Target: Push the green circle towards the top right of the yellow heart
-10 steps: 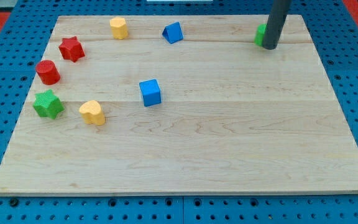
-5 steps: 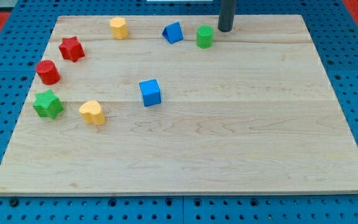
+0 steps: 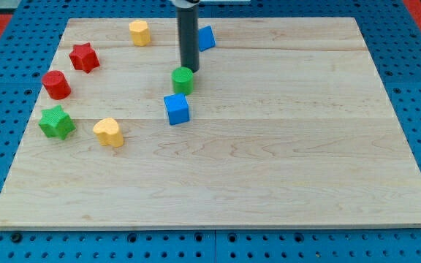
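Green circle (image 3: 183,79) sits mid-board, just above blue cube (image 3: 176,108), well right of yellow heart (image 3: 108,132). My tip (image 3: 190,70) touches circle's upper right edge. Rod carries no claw.

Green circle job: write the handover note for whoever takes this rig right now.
My tip sits just above the small green circle block, at its upper right edge, apparently touching.
The green circle lies mid-board, directly above the blue cube block with no visible gap between them.
The yellow heart block is lower left, beside the green star block.
Done: the circle already lies up and right of the heart, but well apart from it.
Left: probably push it further down-left, steering past the blue cube, to bring it close to the heart's top right.
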Controlling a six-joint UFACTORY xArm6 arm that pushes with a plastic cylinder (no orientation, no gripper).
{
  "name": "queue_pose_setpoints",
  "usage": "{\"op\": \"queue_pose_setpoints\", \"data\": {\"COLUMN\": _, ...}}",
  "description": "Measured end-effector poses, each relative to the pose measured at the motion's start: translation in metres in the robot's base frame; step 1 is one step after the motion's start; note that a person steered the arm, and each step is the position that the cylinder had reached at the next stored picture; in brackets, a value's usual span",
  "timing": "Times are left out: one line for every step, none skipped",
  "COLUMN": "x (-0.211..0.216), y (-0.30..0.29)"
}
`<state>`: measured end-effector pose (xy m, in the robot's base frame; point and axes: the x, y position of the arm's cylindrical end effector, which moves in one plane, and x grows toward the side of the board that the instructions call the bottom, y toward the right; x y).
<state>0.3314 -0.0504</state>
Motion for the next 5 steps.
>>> {"op": "queue_pose_setpoints", "data": {"x": 0.0, "y": 0.001}}
{"op": "queue_pose_setpoints", "data": {"x": 0.017, "y": 0.017}}
{"op": "queue_pose_setpoints", "data": {"x": 0.035, "y": -0.001}}
{"op": "queue_pose_setpoints", "data": {"x": 0.047, "y": -0.037}}
{"op": "queue_pose_setpoints", "data": {"x": 0.06, "y": -0.048}}
